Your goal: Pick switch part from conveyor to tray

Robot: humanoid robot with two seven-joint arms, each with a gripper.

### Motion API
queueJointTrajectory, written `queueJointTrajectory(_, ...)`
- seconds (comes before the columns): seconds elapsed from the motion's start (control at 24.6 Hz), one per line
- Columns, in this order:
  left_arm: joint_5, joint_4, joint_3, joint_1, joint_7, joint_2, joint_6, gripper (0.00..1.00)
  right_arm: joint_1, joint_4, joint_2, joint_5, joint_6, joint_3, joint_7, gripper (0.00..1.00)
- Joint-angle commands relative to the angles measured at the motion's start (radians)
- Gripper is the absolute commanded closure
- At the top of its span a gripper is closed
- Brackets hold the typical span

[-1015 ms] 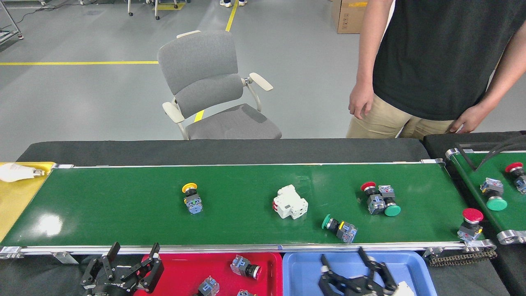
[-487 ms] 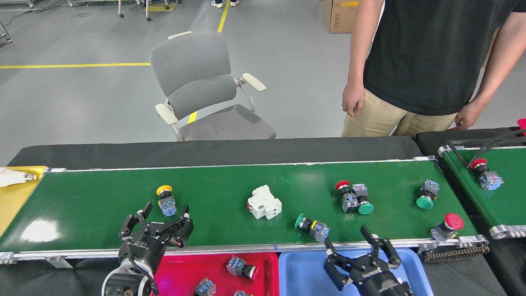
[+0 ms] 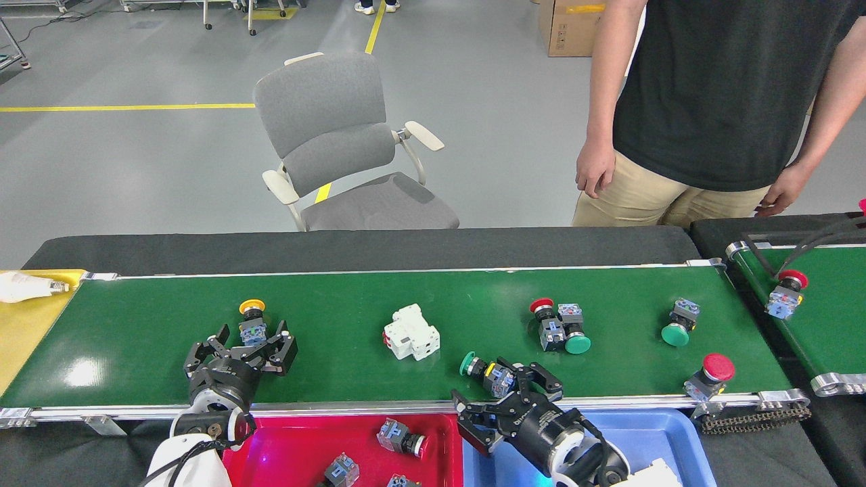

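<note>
The conveyor [image 3: 379, 304] carries several switch parts. A yellow-capped switch part [image 3: 252, 320] stands at the left, and my left gripper [image 3: 242, 348] is open just in front of it, its fingers [image 3: 283, 346] on either side of the part's near end. A green-capped switch part [image 3: 484, 373] lies near the belt's front rail. My right gripper [image 3: 509, 391] is open right beside it, over the front rail. The red tray [image 3: 298, 446] holds three switch parts. The blue tray [image 3: 649, 439] sits to its right, partly hidden by my right arm.
Also on the belt are a white breaker [image 3: 411, 332], a red and green switch pair [image 3: 559, 326], a green-capped switch [image 3: 678, 325] and a red-capped one [image 3: 710, 376]. A second belt [image 3: 818, 325] lies at right, a yellow tray [image 3: 27, 325] at left. A person [image 3: 717, 108] stands behind.
Both grippers came up from the trays onto the belt's front part. The parts drifted left along the belt, and a green-capped switch came onto it at the right.
</note>
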Motion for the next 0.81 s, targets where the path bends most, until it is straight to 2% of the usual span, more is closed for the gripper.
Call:
queueJointTrajectory(0.0,-0.003,0.012,0.005,-0.018,0.009,0.006,0.036,0.37,-0.017,-0.01,-0.003,0.001,0.004,0.005,0.001,0.8)
queueJointTrajectory(0.08,0.008,0.012,0.009,-0.018,0.012,0.006,0.041,0.63,-0.014,-0.01,-0.005,-0.001,0.001,0.005,0.001,0.88)
queueJointTrajectory(0.16,0.009,0.009,0.019,-0.012,0.021,0.004,0.041,0.76,-0.008,-0.019,-0.006,-0.004,-0.007,0.006,0.001,0.93)
queueJointTrajectory(0.28,0.016,-0.01,0.019,0.013,0.055,-0.003,0.024,0.87,0.012,-0.065,-0.006,-0.005,-0.013,0.023,0.0,0.95)
queueJointTrajectory(0.37,0.02,-0.076,0.009,0.066,0.064,-0.003,-0.02,0.9,0.049,-0.122,-0.006,-0.004,-0.041,0.071,-0.002,0.95)
queueJointTrajectory(0.41,0.02,-0.151,0.009,0.109,0.064,-0.003,-0.093,0.9,0.072,-0.157,-0.006,-0.005,-0.071,0.101,-0.002,0.91)
queueJointTrajectory(0.45,0.022,-0.231,0.009,0.155,0.064,-0.002,-0.186,0.89,0.093,-0.183,-0.006,-0.004,-0.097,0.128,0.0,0.74)
queueJointTrajectory(0.49,0.022,-0.326,0.009,0.218,0.062,0.0,-0.316,0.86,0.112,-0.202,-0.006,0.001,-0.102,0.152,0.0,0.22)
queueJointTrajectory(0.53,0.022,-0.393,0.014,0.266,0.062,0.001,-0.415,0.8,0.119,-0.208,-0.006,0.001,-0.104,0.164,0.001,0.0)
queueJointTrajectory(0.57,0.022,-0.478,0.022,0.332,0.061,-0.002,-0.55,0.7,0.121,-0.208,-0.006,0.001,-0.105,0.178,0.001,0.0)
queueJointTrajectory(0.61,0.023,-0.547,0.025,0.391,0.061,-0.003,-0.671,0.53,0.124,-0.209,-0.006,0.001,-0.107,0.181,0.001,0.0)
queueJointTrajectory(0.65,0.023,-0.586,0.025,0.43,0.061,-0.008,-0.74,0.33,0.127,-0.212,-0.006,0.001,-0.107,0.181,0.001,0.0)
queueJointTrajectory(0.69,0.022,-0.61,0.025,0.458,0.059,-0.013,-0.748,0.12,0.13,-0.215,-0.006,0.001,-0.108,0.181,0.001,0.0)
queueJointTrajectory(0.73,0.022,-0.622,0.022,0.487,0.061,-0.019,-0.737,0.0,0.133,-0.228,-0.006,-0.001,-0.108,0.181,0.0,0.0)
queueJointTrajectory(0.77,0.022,-0.622,0.02,0.505,0.061,-0.031,-0.729,0.0,0.141,-0.241,-0.006,-0.004,-0.105,0.177,-0.002,0.0)
